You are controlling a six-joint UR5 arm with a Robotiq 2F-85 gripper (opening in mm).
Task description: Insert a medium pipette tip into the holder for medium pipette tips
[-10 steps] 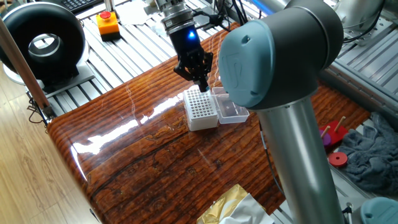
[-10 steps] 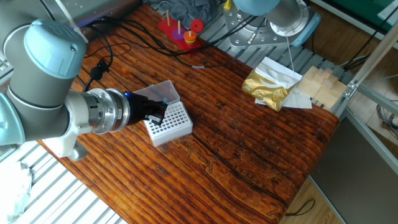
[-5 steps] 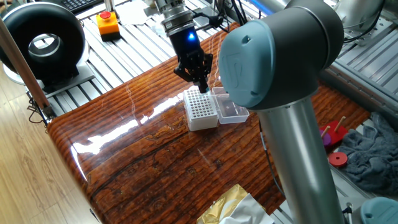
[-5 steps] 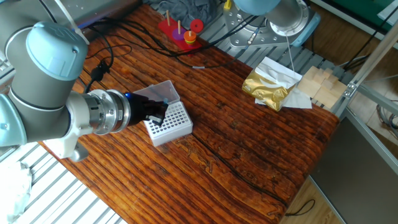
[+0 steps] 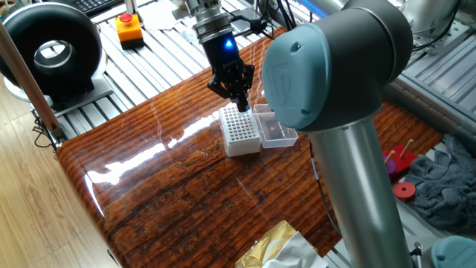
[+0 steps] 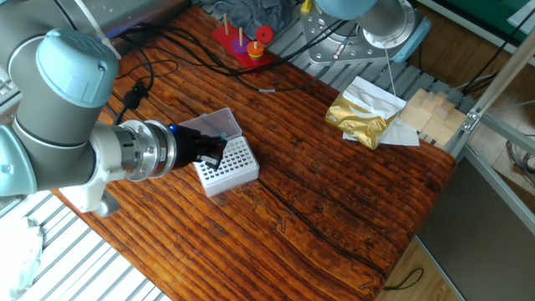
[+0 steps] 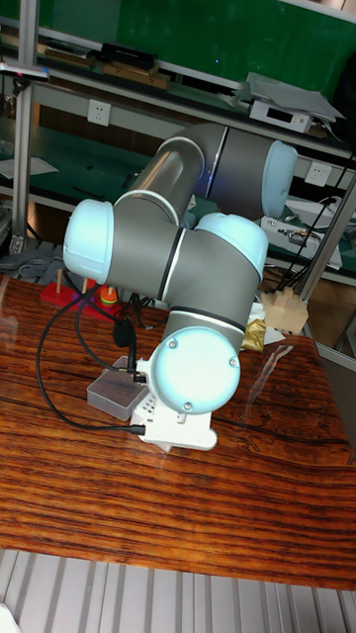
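Observation:
The holder for medium pipette tips (image 5: 239, 131) is a small white box with a grid of holes, standing on the wooden table. Its clear lid (image 5: 275, 126) lies open beside it. My gripper (image 5: 241, 100) points down over the far edge of the grid, its black fingers drawn together just above the holes. In the other fixed view the gripper (image 6: 216, 155) overlaps the holder (image 6: 230, 165) at its left end, next to the lid (image 6: 211, 125). The medium pipette tip is too small to make out between the fingers. In the tall view the arm hides the gripper; the lid (image 7: 112, 394) and part of the holder show.
A red stand with pegs (image 6: 242, 46) and black cables (image 6: 167, 58) lie at the table's far side. A gold foil bag (image 6: 362, 117) and wooden blocks (image 6: 430, 113) sit to the right. An orange button box (image 5: 129, 28) and a black fan (image 5: 53, 50) stand off the table.

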